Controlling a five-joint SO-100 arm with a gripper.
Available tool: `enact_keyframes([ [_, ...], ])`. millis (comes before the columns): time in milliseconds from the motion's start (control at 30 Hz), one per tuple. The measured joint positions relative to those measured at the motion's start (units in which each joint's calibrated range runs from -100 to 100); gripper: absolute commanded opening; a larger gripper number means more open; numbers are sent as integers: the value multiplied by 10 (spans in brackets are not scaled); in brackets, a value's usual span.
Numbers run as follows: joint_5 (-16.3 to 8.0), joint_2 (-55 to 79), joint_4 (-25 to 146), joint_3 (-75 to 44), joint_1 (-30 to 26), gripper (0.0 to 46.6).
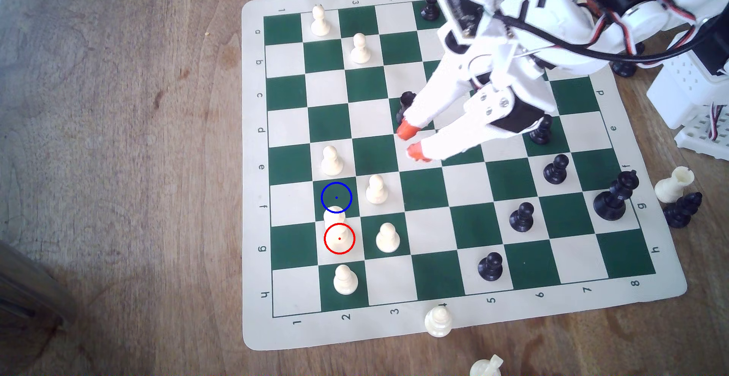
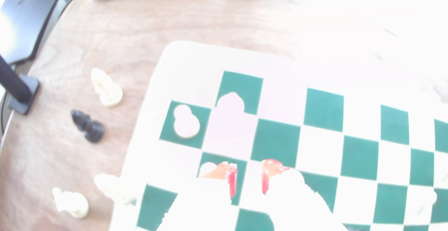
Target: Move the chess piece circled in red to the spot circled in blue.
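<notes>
Mid-board: claw [image 1: 411,141] empty, parted | white pawns [image 1: 376,190] flank circled piece [image 1: 335,226]

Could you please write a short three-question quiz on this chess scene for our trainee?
1. True or false: the gripper is shut on the chess piece circled in red.
2. Which colour is the square under the spot circled in blue: A cream, B dark green?
3. Fill in: the gripper's fingertips are coloured ____.

Key: 1 false, it is open over the middle of the board; 2 B; 3 orange.
</notes>
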Motion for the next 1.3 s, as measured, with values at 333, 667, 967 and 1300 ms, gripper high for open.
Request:
enact_keyframes([
  [333, -17, 136, 68, -211, -15, 110],
  [667, -30, 311, 109, -380, -15, 128],
  [967, -45, 354, 104, -397, -15, 145],
  [1300, -56, 397, 79, -397, -15, 138],
])
